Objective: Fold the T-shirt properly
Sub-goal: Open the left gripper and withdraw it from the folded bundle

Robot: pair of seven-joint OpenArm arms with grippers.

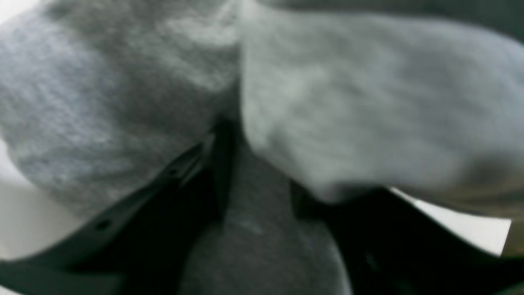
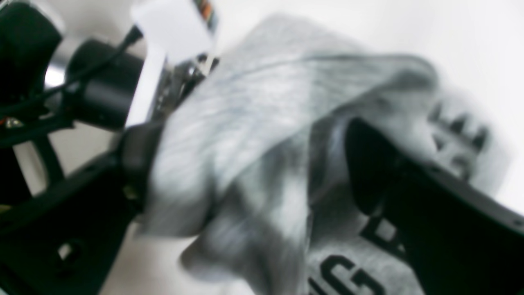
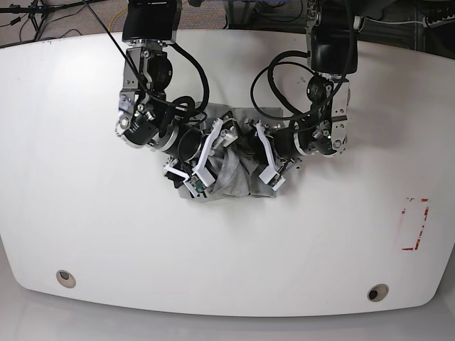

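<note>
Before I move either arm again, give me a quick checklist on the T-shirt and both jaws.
1. Right gripper jaws spread: ok, wide apart, with cloth of the T-shirt draped across them.
2. Left gripper jaws free of cloth: not ok, grey fabric lies between them.
3. Left gripper gripping or just touching: cannot tell, view too blurred.
4. Shirt lying flat: not ok, bunched between the arms.
5. Lettering visible: ok, partly.
6. Table around the shirt free of other items: ok.

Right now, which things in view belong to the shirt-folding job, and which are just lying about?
Job:
T-shirt, bunched between the arms
left end effector
right end effector

Lying about:
red marking on the table
two round holes near its front edge
</note>
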